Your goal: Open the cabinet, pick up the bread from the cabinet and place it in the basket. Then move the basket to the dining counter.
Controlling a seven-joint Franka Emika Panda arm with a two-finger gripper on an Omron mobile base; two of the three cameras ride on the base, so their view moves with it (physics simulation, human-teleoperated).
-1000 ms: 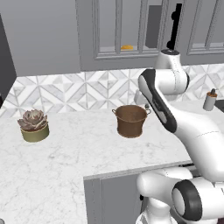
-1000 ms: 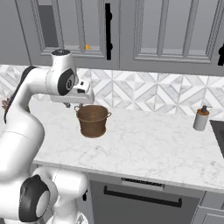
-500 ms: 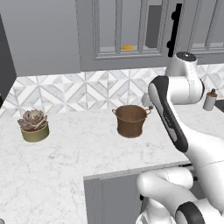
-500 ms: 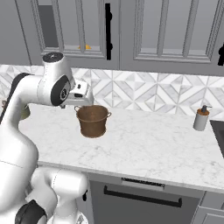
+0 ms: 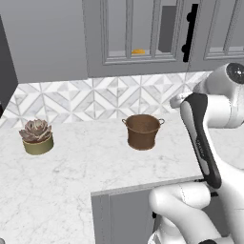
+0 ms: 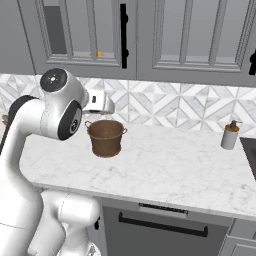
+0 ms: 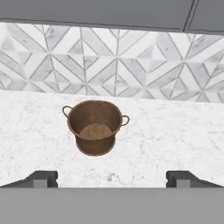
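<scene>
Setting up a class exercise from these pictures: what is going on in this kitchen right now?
A white robot arm is working at a marble worktop. Its gripper is open and holds nothing, facing the empty basket on the worktop. The cabinet above is shut, and the bread sits inside behind the glass door. So no step of the job is done yet.

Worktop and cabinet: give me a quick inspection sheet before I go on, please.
Surface: white marble worktop, basket standing on it.
Cabinet: door shut, black handle on its right edge.
Bread: behind the glass, on the shelf.
Basket: upright, empty inside.
Clutter: succulent pot to the left, soap dispenser to the right.
Gripper: fingers wide apart, holding nothing, facing the basket.
Cables: nothing seen.
Surroundings: triangle-patterned wall tiles.
</scene>
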